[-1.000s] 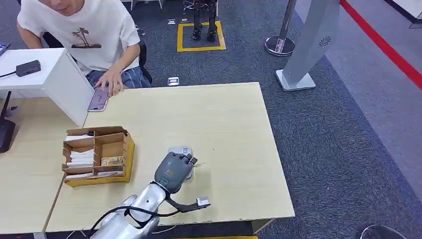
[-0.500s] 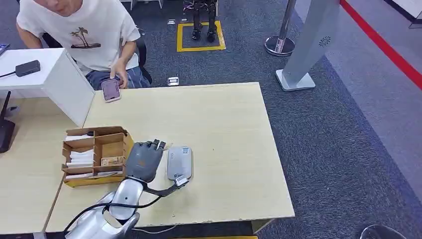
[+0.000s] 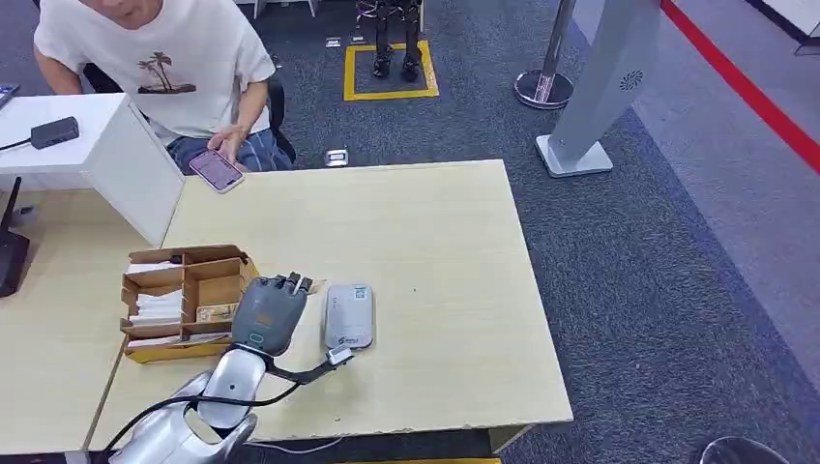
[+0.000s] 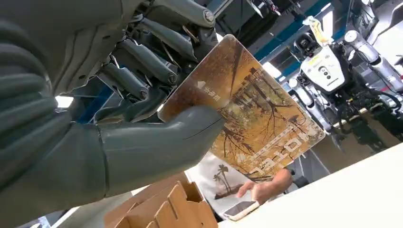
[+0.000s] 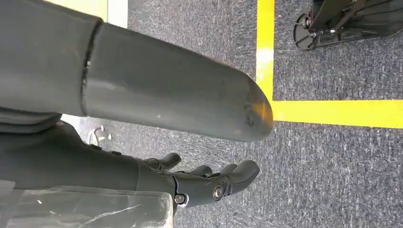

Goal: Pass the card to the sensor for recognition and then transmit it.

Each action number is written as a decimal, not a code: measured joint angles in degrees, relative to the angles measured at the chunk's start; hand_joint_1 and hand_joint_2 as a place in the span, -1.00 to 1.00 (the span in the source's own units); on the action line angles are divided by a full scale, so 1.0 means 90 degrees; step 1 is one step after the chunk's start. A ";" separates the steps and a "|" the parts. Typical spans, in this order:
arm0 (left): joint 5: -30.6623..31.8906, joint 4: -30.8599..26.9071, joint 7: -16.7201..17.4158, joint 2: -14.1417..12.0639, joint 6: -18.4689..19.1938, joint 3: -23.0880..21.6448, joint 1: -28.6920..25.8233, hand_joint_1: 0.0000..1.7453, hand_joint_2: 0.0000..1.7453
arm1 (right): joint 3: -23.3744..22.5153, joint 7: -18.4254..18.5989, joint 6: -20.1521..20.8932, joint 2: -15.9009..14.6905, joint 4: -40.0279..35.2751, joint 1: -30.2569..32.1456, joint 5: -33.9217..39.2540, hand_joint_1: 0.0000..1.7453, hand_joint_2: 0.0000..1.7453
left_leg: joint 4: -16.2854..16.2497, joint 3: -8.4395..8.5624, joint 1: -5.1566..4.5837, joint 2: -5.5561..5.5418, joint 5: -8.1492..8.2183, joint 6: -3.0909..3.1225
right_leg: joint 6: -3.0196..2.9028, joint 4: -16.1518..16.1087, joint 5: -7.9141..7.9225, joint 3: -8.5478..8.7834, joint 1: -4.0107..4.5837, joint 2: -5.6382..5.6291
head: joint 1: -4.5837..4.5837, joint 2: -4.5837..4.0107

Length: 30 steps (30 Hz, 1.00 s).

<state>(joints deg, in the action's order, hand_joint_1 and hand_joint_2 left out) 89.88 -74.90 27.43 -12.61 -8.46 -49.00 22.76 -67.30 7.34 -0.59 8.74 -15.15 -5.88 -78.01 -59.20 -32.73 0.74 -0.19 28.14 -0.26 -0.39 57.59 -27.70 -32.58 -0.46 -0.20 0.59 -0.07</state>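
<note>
Card [image 4: 247, 111] is sitting pinched between the left hand's [image 3: 270, 314] thumb and fingers, between the cardboard organiser [image 3: 187, 300] and the grey sensor [image 3: 349, 315] on the table [image 3: 435, 251]. Risk: the thumb is gripping one corner only, so the card may be slipping or tilting during transfer. Right hand [image 5: 199, 183] is hanging over the floor, fingers loosely apart, grasping nothing

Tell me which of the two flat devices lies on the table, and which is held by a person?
The grey sensor beside the left hand lies flat on the table; the pink-edged phone is in the person's hand.
</note>
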 joint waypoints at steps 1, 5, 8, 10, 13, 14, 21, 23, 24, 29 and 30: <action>0.0000 0.0000 0.0000 -0.0002 0.0000 0.0000 0.0000 1.00 1.00 | 0.0000 0.0000 0.0000 0.0000 0.0000 0.0000 0.0000 -1.00 -1.00 | 0.0000 0.0000 0.0000 0.0000 0.0000 0.0000 | 0.0000 0.0000 0.0000 0.0000 0.0000 0.0000 | 0.0000 0.0000; -0.0002 0.0000 0.0000 -0.0007 0.0000 0.0000 0.0004 1.00 1.00 | -0.0002 -0.0002 0.0000 0.0000 0.0005 0.0000 0.0000 -1.00 -1.00 | 0.0000 0.0000 0.0000 0.0000 0.0000 0.0000 | 0.0000 0.0000 0.0000 0.0000 0.0000 0.0000 | 0.0000 0.0000; 0.0000 0.0000 0.0005 -0.0017 -0.0002 0.0000 -0.0002 1.00 1.00 | -0.0005 0.0000 0.0000 0.0000 0.0010 0.0000 0.0000 -1.00 -1.00 | 0.0000 0.0000 0.0000 0.0000 0.0000 0.0000 | 0.0000 0.0000 0.0000 0.0000 0.0000 0.0000 | 0.0000 0.0000; 0.0000 0.0000 0.0015 -0.0015 -0.0022 -0.0002 -0.0032 1.00 1.00 | -0.0005 -0.0002 0.0000 0.0000 0.0012 0.0000 0.0000 -1.00 -1.00 | 0.0000 0.0000 0.0000 0.0000 0.0000 0.0000 | 0.0000 0.0000 0.0000 0.0000 0.0000 0.0000 | 0.0000 0.0000; 0.0000 0.0002 -0.0135 0.0031 -0.0090 -0.0002 -0.0074 1.00 1.00 | -0.0005 -0.0002 0.0002 0.0000 0.0015 -0.0002 -0.0002 -1.00 -1.00 | 0.0000 -0.0001 0.0000 -0.0001 0.0000 0.0000 | 0.0000 0.0000 0.0000 0.0000 0.0000 0.0001 | 0.0000 0.0000; 0.0000 0.0002 -0.0226 0.0061 -0.0114 0.0000 -0.0078 1.00 1.00 | -0.0005 -0.0005 0.0005 0.0000 0.0015 -0.0004 -0.0002 -1.00 -1.00 | 0.0000 -0.0001 -0.0001 -0.0001 0.0000 0.0000 | 0.0000 0.0000 0.0000 0.0000 -0.0001 0.0002 | -0.0002 0.0000; -0.0002 0.0080 -0.0903 0.0396 -0.0415 0.0000 -0.0096 1.00 1.00 | -0.0005 -0.0007 0.0041 0.0000 0.0019 -0.0004 -0.0039 -1.00 -1.00 | 0.0000 -0.0001 -0.0002 -0.0001 0.0000 0.0000 | 0.0000 0.0000 0.0000 0.0000 -0.0002 0.0002 | 0.0000 0.0000; -0.0002 0.0143 -0.1056 0.0529 -0.0473 0.0000 -0.0116 1.00 1.00 | -0.0005 -0.0007 0.0049 0.0000 0.0019 -0.0004 -0.0041 -1.00 -1.00 | -0.0001 -0.0001 -0.0002 -0.0001 0.0000 0.0000 | 0.0000 0.0000 0.0000 0.0000 -0.0002 0.0001 | 0.0000 0.0000; -0.0002 0.0187 -0.1113 0.0595 -0.0493 0.0000 -0.0121 1.00 1.00 | -0.0005 -0.0007 0.0049 0.0000 0.0019 -0.0004 -0.0046 -1.00 -1.00 | -0.0001 -0.0001 -0.0002 -0.0001 0.0000 0.0000 | 0.0000 0.0000 0.0000 0.0000 -0.0002 0.0001 | 0.0000 0.0000; -0.0002 0.0374 -0.1304 0.0843 -0.0595 0.0000 -0.0187 1.00 1.00 | -0.0005 -0.0010 0.0049 0.0000 0.0019 -0.0004 -0.0075 -1.00 -1.00 | -0.0001 0.0000 -0.0001 -0.0001 0.0001 0.0001 | 0.0000 0.0000 0.0000 0.0000 -0.0002 0.0001 | 0.0000 0.0000; -0.0002 0.0413 -0.1341 0.0881 -0.0600 0.0000 -0.0197 1.00 1.00 | -0.0005 -0.0010 0.0049 0.0000 0.0019 -0.0004 -0.0087 -1.00 -1.00 | 0.0000 0.0000 -0.0001 -0.0001 0.0000 0.0001 | 0.0000 0.0000 0.0000 0.0000 -0.0002 0.0001 | 0.0000 0.0000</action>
<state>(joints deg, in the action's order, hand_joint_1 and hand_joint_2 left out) 89.85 -71.19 15.36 -4.68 -13.86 -49.00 20.99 -67.34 7.26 -0.15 8.74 -14.97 -5.92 -78.79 -59.21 -32.73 0.73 -0.20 28.14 -0.26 -0.39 57.58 -27.70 -32.58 -0.47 -0.18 0.59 -0.07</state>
